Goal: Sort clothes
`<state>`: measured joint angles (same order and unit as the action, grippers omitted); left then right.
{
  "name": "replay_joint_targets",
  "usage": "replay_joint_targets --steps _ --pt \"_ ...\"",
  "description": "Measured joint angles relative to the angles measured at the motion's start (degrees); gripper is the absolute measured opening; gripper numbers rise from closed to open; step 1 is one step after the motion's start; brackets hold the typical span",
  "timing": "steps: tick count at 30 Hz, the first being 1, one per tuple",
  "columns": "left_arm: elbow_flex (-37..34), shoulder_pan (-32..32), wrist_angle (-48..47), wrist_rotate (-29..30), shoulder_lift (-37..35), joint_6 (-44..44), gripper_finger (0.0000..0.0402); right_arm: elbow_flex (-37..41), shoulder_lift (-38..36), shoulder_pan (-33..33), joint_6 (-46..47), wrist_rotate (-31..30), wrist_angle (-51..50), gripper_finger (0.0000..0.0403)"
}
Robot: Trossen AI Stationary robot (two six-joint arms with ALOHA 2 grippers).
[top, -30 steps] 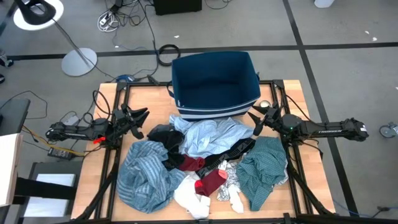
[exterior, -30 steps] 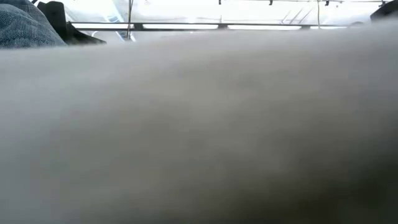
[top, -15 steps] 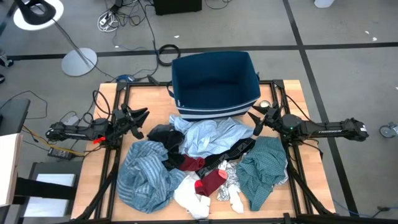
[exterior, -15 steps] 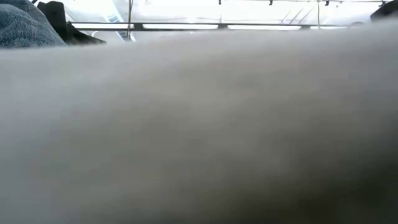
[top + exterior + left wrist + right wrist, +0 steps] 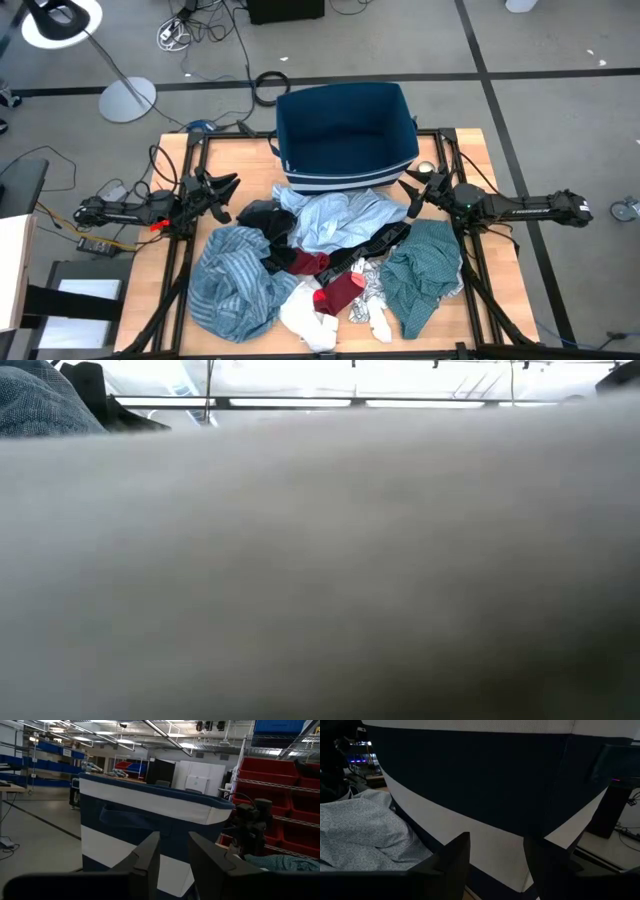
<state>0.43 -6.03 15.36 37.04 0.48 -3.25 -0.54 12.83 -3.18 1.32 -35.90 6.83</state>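
Nothing has moved: both grippers stay spread and empty — left gripper [image 5: 228, 196], right gripper [image 5: 411, 193] — flanking the heaped soft clothes [image 5: 325, 262] near the dark blue white-striped fabric bin [image 5: 346, 137].

two dark robot arms lie low and stretched inward from opposite sides. the left gripper [image 5: 226, 195] points toward the middle, fingers [image 5: 149, 856] spread apart and holding nothing. the right gripper [image 5: 411, 193] mirrors it, fingers [image 5: 451, 859] parted wide, also holding nothing.
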Motion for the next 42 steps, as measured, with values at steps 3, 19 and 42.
replay_joint_targets --steps 3,19,42 --pt "0.0 0.0 0.0 0.0 0.0 0.0 0.0106 0.0 0.0 0.0 0.0 0.0 0.0 0.0187" --pt "0.0 0.0 0.0 0.0 0.0 0.0 0.0106 0.0 0.0 0.0 0.0 0.0 0.0 0.0187" --pt "0.0 0.0 0.0 0.0 0.0 0.0 0.0106 0.0 0.0 0.0 0.1 0.0 1.0 0.0187"
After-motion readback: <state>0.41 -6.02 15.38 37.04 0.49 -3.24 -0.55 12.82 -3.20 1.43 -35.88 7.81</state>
